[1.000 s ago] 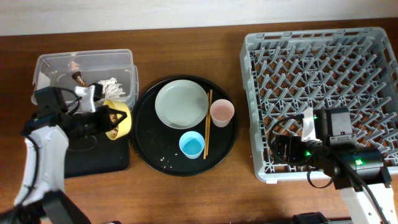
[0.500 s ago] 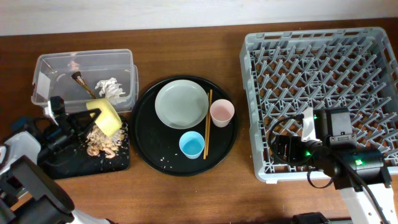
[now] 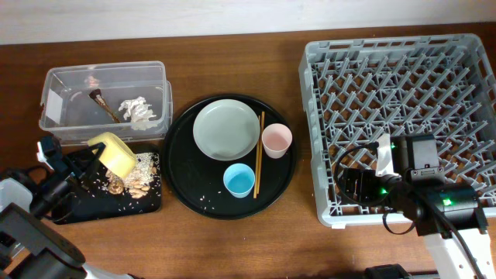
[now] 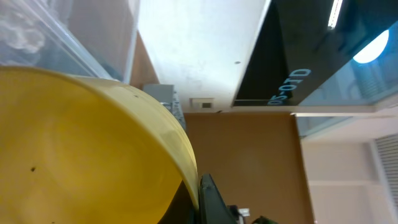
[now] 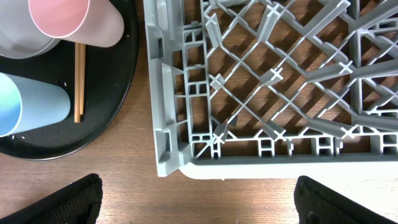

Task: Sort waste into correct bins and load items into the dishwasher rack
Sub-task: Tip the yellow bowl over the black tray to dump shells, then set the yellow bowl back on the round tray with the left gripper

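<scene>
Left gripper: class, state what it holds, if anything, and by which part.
The left gripper holds the small yellow round bowl by its rim, tipped over the shallow black rectangular tray.

We are seeing plain yellow on the bowl (image 3: 118, 153) in our left gripper (image 3: 99, 159), beige-brown speckling on the scraps (image 3: 138, 177) just by it, and black on the tray (image 3: 85, 203) under them. Ahead of our right gripper (image 5: 199, 199), grey is running through the lattice of the rack (image 5: 261, 93). Left of it, the pink cup (image 5: 78, 22) and the blue cup (image 5: 28, 102) are showing plain.
</scene>
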